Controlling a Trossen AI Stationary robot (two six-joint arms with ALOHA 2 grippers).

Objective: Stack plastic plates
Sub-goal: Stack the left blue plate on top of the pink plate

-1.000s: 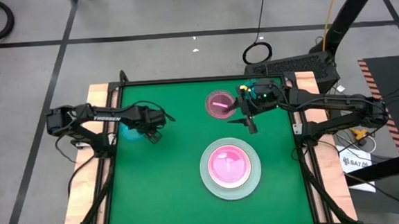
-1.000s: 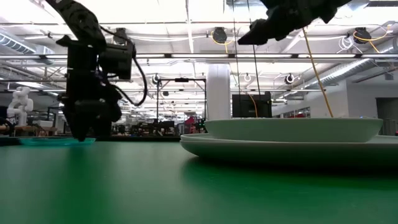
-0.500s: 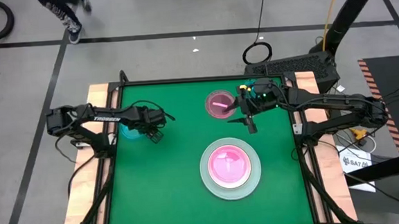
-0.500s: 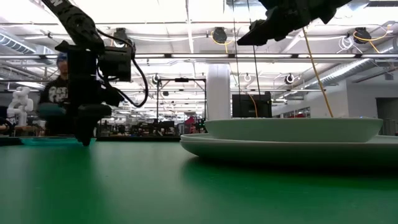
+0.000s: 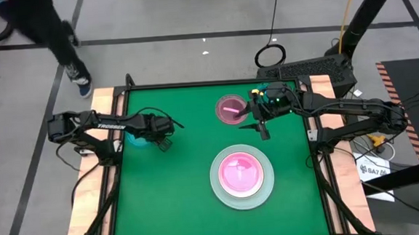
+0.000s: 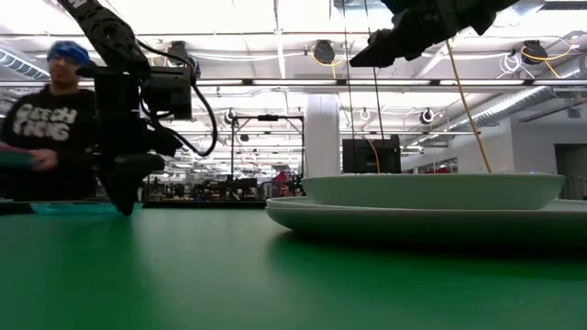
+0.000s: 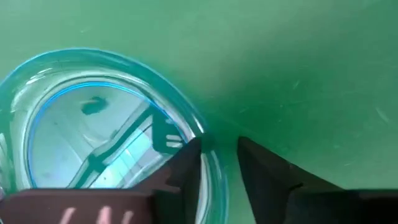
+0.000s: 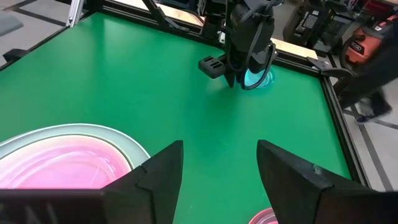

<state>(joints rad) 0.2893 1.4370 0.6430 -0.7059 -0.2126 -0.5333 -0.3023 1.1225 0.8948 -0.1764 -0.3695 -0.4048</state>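
A small teal plate [image 5: 134, 139] [image 7: 93, 124] lies flat near the table's left edge. My left gripper [image 5: 161, 142] [image 7: 217, 158] [image 6: 124, 206] stands at the plate's right side and is closing on its rim. A small pink plate [image 5: 230, 107] rests on the table toward the far edge. My right gripper [image 5: 263, 131] [image 8: 217, 162] hangs open in the air just right of it and touches nothing. Near the middle sits a stack [image 5: 242, 175] [image 6: 431, 206]: a large pale mint plate, a whitish one on it, and a pink one on top. My left gripper is closing on the teal plate's rim [image 7: 208, 149] on the side toward the table's right. One finger [image 7: 186, 168] stands inside the plate and the other [image 7: 261, 171] outside it. The fingers come from above, pointing down. The plate lies flat on the table.
The green mat ends at black rails with wooden boards on the left and right sides. Bare mat lies between the teal plate and the stack. A person [image 5: 59, 39] [image 6: 50, 119] walks past beyond the far left corner.
In the low view my left gripper's fingers have drawn together from a wide stance to a narrow point at the teal plate's rim. The plate stays on the table. A person has walked into view behind the table's far left. My right arm has kept still.
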